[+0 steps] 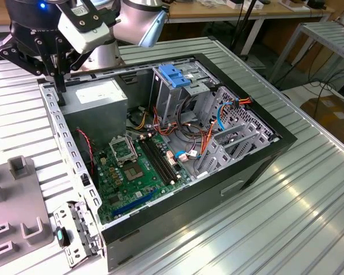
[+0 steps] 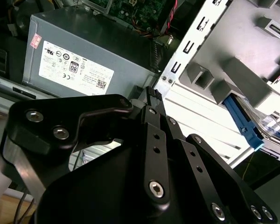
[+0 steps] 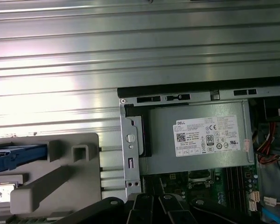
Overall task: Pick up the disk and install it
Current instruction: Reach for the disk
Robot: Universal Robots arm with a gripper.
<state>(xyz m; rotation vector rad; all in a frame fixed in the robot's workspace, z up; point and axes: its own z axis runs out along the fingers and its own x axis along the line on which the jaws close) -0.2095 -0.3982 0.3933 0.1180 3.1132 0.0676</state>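
Note:
The disk (image 2: 270,127), silver with a blue end tab, rests in a grey moulded holder (image 2: 233,74) beside the computer case; in the first wrist view the disk (image 3: 16,157) shows its blue tab at the holder's edge. My black gripper (image 1: 61,98) hangs over the back corner of the open case (image 1: 74,154), on the exterior view's left, next to the grey power supply box (image 1: 97,100). Its fingers (image 2: 152,95) are pressed together with nothing between them. The gripper stands apart from the disk, with the case's perforated side rail between them.
Inside the case are a green motherboard (image 1: 135,166), a metal drive cage with a blue plastic top (image 1: 175,77), and loose coloured cables (image 1: 203,137). The case sits on a ribbed metal table (image 1: 286,212). The grey holder (image 1: 17,223) lies outside the case on the exterior view's left.

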